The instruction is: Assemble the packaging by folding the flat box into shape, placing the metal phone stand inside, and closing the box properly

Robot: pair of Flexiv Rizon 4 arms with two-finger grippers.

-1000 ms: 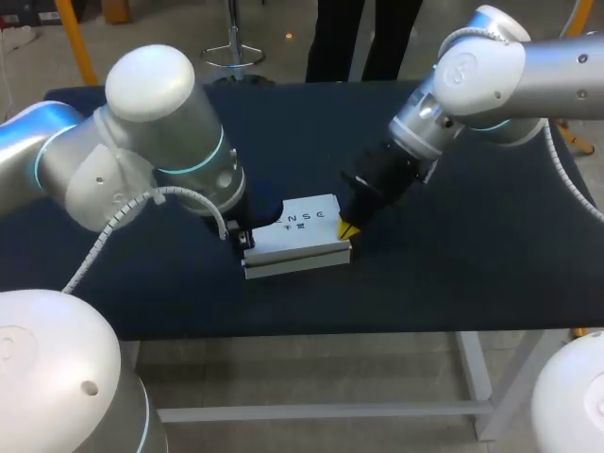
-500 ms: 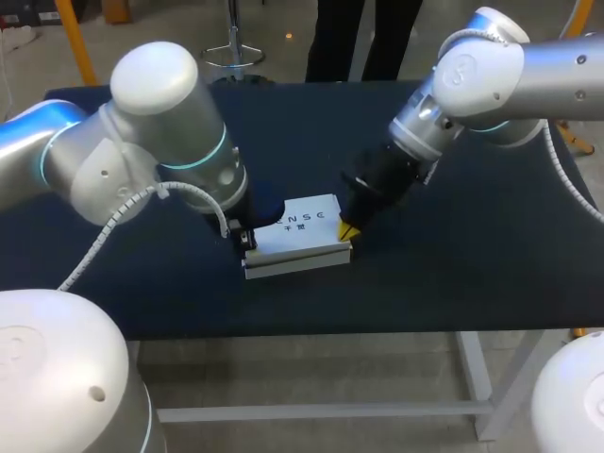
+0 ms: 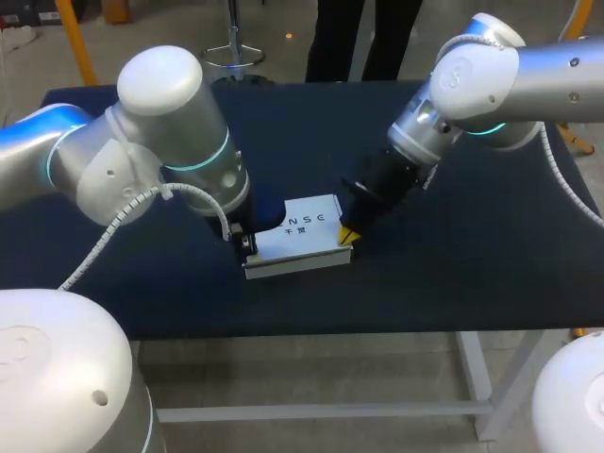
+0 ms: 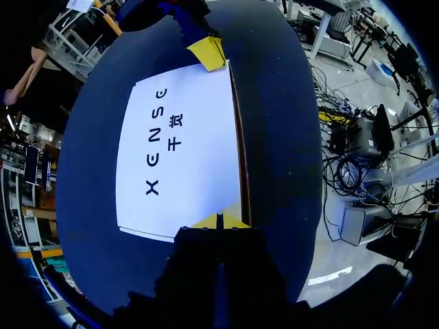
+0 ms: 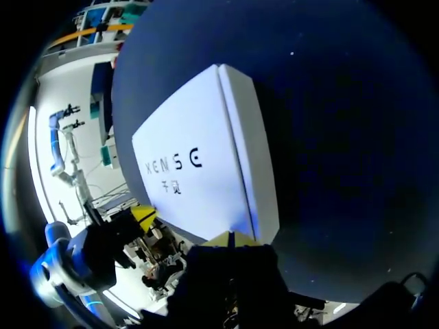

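Box (image 3: pixel 300 234) sits on the table (image 3: pixel 453 274) between your arms, folded to shape, lid lying flat. Left gripper (image 4: pixel 218 221) bears on one end and right gripper (image 5: pixel 230 238) on the other, tips pinched together, gripping nothing. Stand not visible, probably inside. Remaining, by my reckoning: seat the final flap

Box (image 3: pixel 300 231) on the table (image 3: pixel 491 255), between left claw (image 4: pixel 218 221) and right claw (image 3: pixel 346 233).

Bright, even light, soft faint shadows
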